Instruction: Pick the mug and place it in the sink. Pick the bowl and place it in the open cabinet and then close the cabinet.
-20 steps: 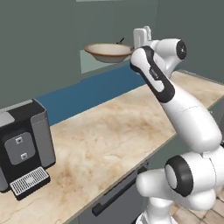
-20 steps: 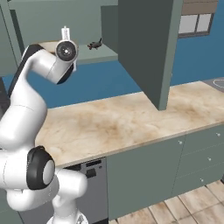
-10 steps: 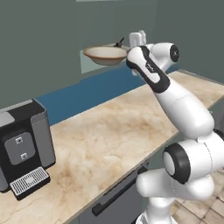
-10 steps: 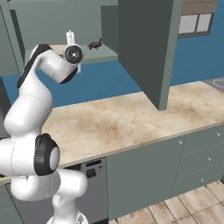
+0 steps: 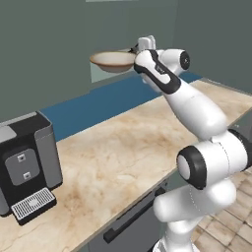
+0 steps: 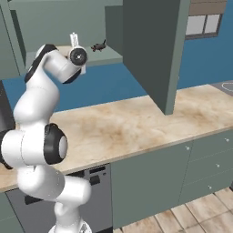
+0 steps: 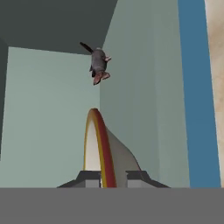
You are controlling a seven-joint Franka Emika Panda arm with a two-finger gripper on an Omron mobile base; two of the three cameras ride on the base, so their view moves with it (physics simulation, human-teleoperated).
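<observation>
The left base view looks from behind and left of the arm (image 5: 197, 118), forward and down across the counter (image 5: 113, 162) toward the far wall, with a coffee machine (image 5: 27, 165) near on its left. The right base view looks from behind and right of the arm, facing the same counter and the open cabinet (image 6: 150, 45) at top centre. Both share the arm and counter. The hand view sits very close to the bowl (image 7: 103, 148), looking along it into the cabinet.
</observation>
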